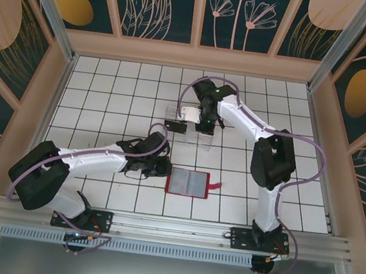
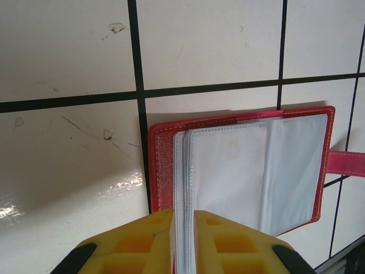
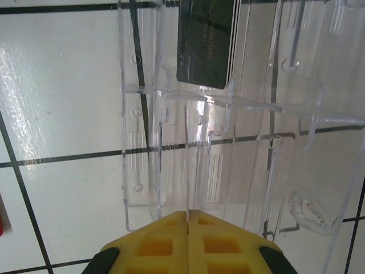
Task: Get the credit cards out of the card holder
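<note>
The left arm stretches low, left gripper (image 2: 183, 225) pinching the card holder (image 2: 239, 165) sleeves; the right arm reaches forward, right gripper (image 3: 187, 220) clenched at the clear tray (image 3: 142, 171).

A clear ridged tray (image 1: 203, 140) sits on the table (image 1: 108, 86), toward the far middle. Close up, its upright dividers (image 3: 157, 142) let the tiles show through. The table is white tile with dark grout lines and a few small scuffs (image 2: 117, 27). Floral wall panels (image 1: 154, 0) enclose it, and a metal rail (image 1: 177, 230) runs along the near edge.
</note>
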Controlling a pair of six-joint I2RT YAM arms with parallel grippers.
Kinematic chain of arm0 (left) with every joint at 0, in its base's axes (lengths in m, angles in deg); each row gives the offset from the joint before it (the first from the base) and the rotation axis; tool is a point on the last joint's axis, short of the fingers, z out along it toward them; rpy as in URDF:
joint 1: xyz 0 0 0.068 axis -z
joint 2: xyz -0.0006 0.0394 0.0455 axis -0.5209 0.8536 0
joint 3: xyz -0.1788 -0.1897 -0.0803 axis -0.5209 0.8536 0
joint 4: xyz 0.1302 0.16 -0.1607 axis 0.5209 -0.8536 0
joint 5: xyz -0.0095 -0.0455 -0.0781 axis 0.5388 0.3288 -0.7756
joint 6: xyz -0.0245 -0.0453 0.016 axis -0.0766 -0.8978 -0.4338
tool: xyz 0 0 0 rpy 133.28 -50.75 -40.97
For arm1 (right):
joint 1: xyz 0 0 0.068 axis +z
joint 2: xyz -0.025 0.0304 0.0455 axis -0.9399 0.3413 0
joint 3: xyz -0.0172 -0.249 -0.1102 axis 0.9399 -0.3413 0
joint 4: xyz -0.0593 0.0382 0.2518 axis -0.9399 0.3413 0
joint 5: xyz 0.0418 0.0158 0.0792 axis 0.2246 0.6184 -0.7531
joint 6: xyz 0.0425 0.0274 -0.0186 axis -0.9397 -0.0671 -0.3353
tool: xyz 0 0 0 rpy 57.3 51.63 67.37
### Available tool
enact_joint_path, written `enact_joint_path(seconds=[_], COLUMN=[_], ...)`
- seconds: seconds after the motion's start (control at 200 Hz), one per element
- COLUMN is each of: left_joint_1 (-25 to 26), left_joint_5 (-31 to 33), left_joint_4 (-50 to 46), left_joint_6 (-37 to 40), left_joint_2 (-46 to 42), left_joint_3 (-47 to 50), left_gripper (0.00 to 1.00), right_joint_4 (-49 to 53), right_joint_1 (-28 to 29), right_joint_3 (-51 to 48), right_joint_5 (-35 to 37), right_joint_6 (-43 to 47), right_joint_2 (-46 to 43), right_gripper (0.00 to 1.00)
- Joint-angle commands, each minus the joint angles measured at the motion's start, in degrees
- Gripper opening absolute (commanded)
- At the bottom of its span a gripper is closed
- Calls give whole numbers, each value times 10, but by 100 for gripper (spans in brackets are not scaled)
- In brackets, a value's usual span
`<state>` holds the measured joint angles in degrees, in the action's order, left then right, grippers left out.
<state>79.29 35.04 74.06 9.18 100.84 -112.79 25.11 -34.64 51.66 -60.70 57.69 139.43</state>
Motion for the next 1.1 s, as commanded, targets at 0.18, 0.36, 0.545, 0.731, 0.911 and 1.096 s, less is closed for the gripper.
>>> enact_joint_path(seconds=[0.18,0.36,0.545,0.731,0.911,1.096], left_joint_1=[-5,-5,-4,-5,-5,-5], left_joint_5=[-8,-9,-8,-9,-10,-9], left_joint_4=[6,6,5,4,4,3], left_joint_6=[-5,-4,-4,-2,-3,-3], left_joint_2=[-8,-7,-8,-6,-4,-4], left_joint_3=[2,2,2,-1,-1,0], left_gripper=[17,17,17,17,17,17], right_joint_4=[17,16,15,15,2,-5], right_joint_1=[0,-1,-4,-4,-4,-4], right_joint_3=[-6,-8,-12,-4,-3,-2], right_joint_5=[8,3,-4,-12,-12,-15], right_joint_6=[-5,-4,-1,0,0,2], right_joint_2=[-18,-3,8,24,33,37], right_gripper=[0,0,0,0,0,0])
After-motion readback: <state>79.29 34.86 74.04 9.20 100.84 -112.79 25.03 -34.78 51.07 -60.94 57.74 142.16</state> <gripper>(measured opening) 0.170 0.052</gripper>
